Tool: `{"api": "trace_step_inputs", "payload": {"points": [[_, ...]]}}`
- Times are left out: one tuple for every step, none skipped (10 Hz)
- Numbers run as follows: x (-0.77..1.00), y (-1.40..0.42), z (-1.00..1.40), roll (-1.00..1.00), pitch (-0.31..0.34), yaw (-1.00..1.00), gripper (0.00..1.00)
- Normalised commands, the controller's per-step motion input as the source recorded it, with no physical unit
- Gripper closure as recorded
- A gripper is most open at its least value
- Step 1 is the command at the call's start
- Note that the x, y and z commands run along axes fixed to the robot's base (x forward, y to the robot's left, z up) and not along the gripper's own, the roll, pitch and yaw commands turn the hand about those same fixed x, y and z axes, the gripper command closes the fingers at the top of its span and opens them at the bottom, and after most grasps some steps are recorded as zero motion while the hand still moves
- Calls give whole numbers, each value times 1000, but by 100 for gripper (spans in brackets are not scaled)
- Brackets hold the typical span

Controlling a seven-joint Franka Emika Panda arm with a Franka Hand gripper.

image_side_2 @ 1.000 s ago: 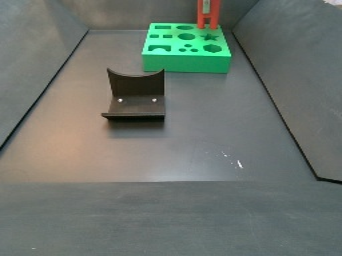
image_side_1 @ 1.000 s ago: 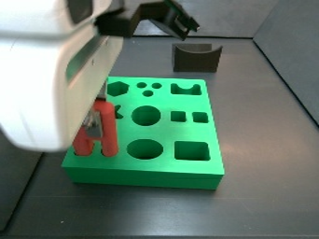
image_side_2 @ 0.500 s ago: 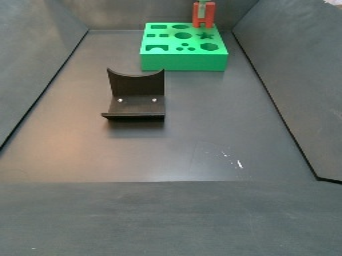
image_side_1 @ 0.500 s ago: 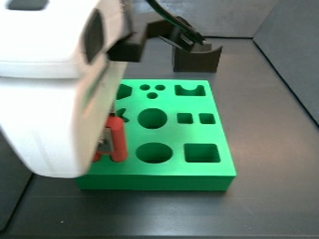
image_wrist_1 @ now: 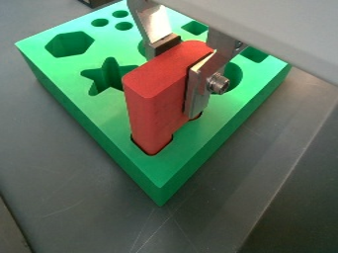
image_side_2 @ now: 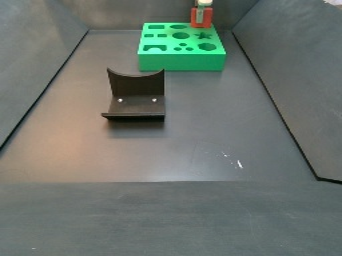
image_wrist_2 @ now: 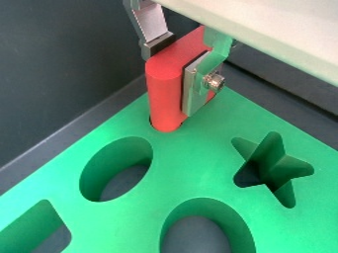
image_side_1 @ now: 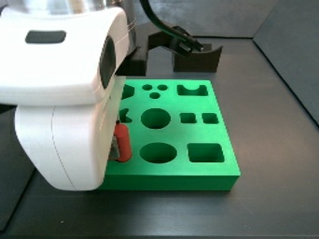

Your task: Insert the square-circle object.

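Observation:
The square-circle object [image_wrist_1: 158, 99] is a bright red slab standing upright at a corner of the green board [image_wrist_1: 211, 140]. Its lower end sits down in the board's holes, as a wrist view [image_wrist_2: 169, 89] also shows. My gripper [image_wrist_1: 181, 74] is shut on its upper part, one silver finger on each flat side; it also shows in a wrist view [image_wrist_2: 179, 71]. In a side view only a strip of the red piece [image_side_1: 123, 140] shows beside the arm on the board [image_side_1: 174, 182]. In a side view the piece [image_side_2: 202, 18] stands at the board's [image_side_2: 181, 62] far right corner.
The board has several other shaped holes, among them a star [image_wrist_2: 271, 163] and a hexagon [image_wrist_1: 66, 42]. The dark fixture [image_side_2: 134, 95] stands on the grey floor apart from the board, also in a side view [image_side_1: 197, 58]. The white arm body [image_side_1: 62, 93] hides the board's left side.
The gripper has gone down with the red piece. Less of the piece stands above the board now, and its lower end has sunk into the holes.

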Motion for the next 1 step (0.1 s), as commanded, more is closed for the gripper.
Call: {"api": "trace_step_inputs", "payload": {"points": [[0,0,0,0,0,0,100]]}}
